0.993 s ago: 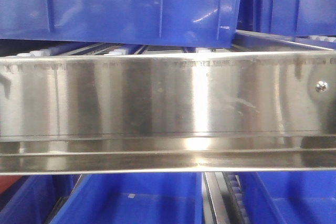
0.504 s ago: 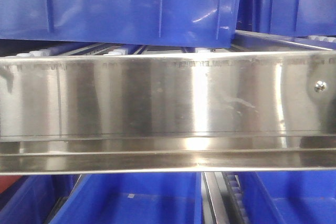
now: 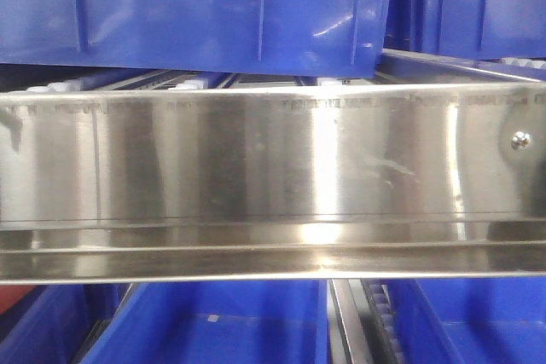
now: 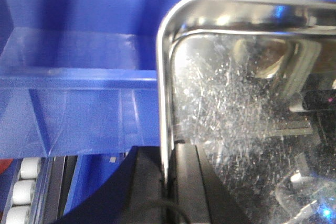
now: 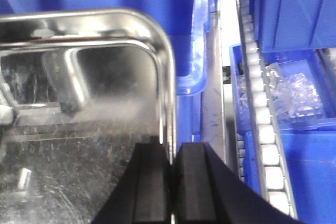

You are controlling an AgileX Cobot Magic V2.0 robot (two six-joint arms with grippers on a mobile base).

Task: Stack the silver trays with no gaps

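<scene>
The silver tray point(image 4: 236, 103) is held between both arms over the blue bins. In the left wrist view it fills the right half of the frame. Its left rim runs down to the bottom centre, where the left gripper point(image 4: 169, 182) has its jaws closed to the thickness of the rim, one on each side of the metal. In the right wrist view the right gripper point(image 5: 170, 182) pinches the opposite rim the same way at the bottom centre, and the tray's scratched floor point(image 5: 79, 129) spreads across the lower left.

A blue bin point(image 4: 79, 77) lies beyond the tray in the upper left of the left wrist view. A line of white rollers point(image 5: 265, 150) runs down the right side of the right wrist view. The front view shows only a steel rail point(image 3: 273, 168) across the middle with bins above and below it, and no tray or arm.

This looks like the carrying step, with one tray lifted by both rims. No second tray is visible, so I cannot tell how near the stack is. The next move probably calls for keeping the tray level, squaring its corners over the tray below, then lowering both sides together so it nests flush.
</scene>
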